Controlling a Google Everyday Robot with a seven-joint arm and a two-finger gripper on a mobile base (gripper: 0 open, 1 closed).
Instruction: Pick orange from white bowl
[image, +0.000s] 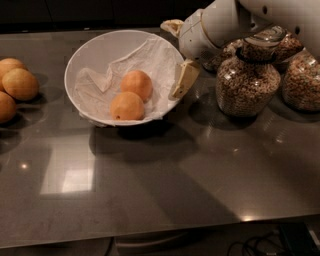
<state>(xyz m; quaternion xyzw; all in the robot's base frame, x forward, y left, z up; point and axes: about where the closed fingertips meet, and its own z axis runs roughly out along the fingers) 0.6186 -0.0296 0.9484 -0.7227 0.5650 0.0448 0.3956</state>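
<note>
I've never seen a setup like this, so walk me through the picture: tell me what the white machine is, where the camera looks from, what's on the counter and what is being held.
The big white shape at top right is a robot's single arm. It ends in a two-finger tool. Its beige fingers stand apart, open, at the right rim of the white bowl, and it holds nothing.

There is only one picture, looking down on a grey counter from the front. Where the camera is mounted cannot be told.

The bowl is lined with a wrinkled white sheet and holds two oranges, side by side. At the left edge lie three paler round fruits. On the right stand glass jars filled with what looks like cereal.
</note>
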